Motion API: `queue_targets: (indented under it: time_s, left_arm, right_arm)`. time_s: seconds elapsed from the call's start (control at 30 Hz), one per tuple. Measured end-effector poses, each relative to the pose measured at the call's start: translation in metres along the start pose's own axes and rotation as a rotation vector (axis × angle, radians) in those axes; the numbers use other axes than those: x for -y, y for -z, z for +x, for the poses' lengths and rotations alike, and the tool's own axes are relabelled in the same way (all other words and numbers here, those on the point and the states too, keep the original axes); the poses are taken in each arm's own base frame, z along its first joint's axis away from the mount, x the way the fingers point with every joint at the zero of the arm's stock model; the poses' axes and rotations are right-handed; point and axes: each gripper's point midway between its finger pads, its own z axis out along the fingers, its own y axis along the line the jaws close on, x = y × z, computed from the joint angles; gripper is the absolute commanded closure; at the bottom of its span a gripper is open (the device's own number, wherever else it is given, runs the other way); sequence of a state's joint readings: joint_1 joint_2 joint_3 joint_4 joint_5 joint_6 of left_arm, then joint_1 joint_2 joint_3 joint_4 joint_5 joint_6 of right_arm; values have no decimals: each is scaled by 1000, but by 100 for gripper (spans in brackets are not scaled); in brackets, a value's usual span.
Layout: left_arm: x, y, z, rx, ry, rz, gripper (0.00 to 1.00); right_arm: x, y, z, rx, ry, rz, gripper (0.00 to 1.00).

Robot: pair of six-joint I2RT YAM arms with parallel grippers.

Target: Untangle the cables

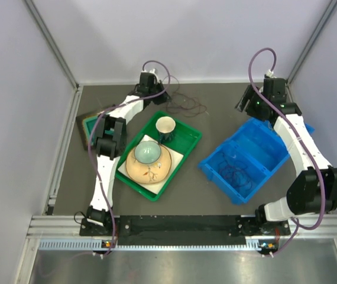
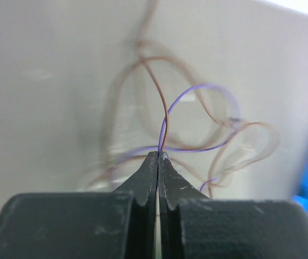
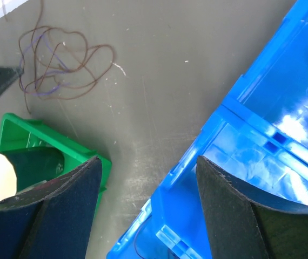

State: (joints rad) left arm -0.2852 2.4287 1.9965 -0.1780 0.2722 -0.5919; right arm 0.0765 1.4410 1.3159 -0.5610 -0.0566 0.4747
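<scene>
The cables (image 1: 186,105) lie as a loose tangle of thin brown and purple wires on the dark table at the back, just right of my left gripper (image 1: 161,96). In the left wrist view my left gripper (image 2: 158,155) is shut, pinching a purple and a brown strand at its tips, while the other loops of the cables (image 2: 213,116) spread beyond. From the right wrist the same cables (image 3: 62,65) show at top left. My right gripper (image 3: 148,162) stands open with nothing in it, over the rim of the blue bin (image 3: 262,135).
A green tray (image 1: 181,123) in the middle holds a cup (image 1: 165,126) and a bowl (image 1: 148,152) on a tan plate. The blue bin (image 1: 263,139) at right has a thin dark wire (image 1: 237,176) in its near compartment. A dark board (image 1: 88,127) lies left.
</scene>
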Motion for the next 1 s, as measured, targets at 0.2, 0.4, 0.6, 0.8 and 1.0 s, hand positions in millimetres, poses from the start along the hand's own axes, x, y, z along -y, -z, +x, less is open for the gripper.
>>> queue_targets:
  time_s: [0.2,0.4,0.6,0.8,1.0]
  left_arm:
    - [74,6,-10,11,1,218,100]
    - [113,2,27,-56,11,303,100]
    - [132,4,41,-78,-1,326,100]
    - [132,12,24,-40,-2,322,100]
    - [131,17,15,-20,-15,316,100]
  right_arm:
    - [-19,-10,13,-49,1,-60,30]
    - [-37,-31,19,-107,-9,-99,30]
    - [-69,-50,19,-137,22,-142,30]
    - [-80,-82,1,-102,79,-89,39]
    - [-65,-129,4,-154,197,-5,37]
